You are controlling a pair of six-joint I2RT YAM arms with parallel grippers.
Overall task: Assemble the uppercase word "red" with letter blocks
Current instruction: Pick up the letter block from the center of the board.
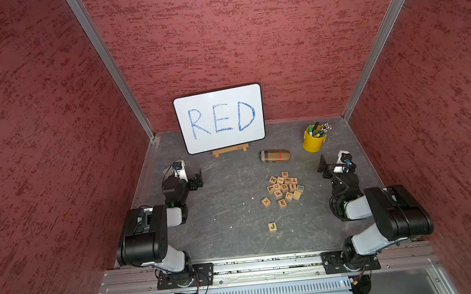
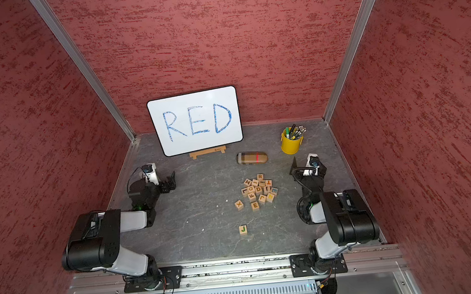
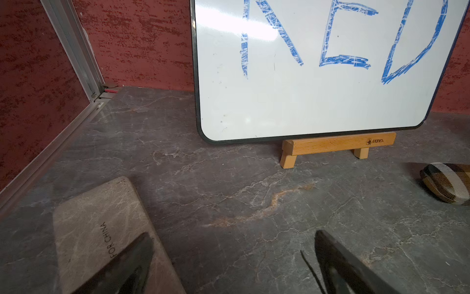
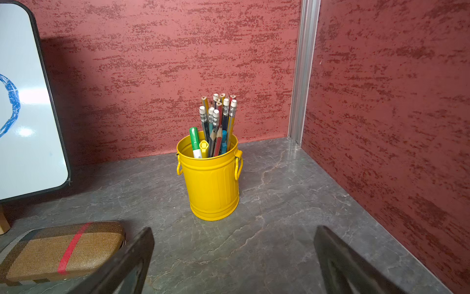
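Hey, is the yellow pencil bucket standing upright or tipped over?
Upright: the yellow bucket stands on its base, mouth up, with pencils sticking out the top.

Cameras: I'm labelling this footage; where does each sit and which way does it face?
Both top views: high over the front rail, looking down toward the back wall; whiteboard, letter blocks, both arms show.
Left wrist: low on the left arm, facing the whiteboard and its wooden stand; open left claw shows.
Right wrist: low on the right arm, facing the yellow pencil bucket in the back corner; open right claw shows.
Shared: both wrist views catch the whiteboard and plaid pouch, not the letter blocks.
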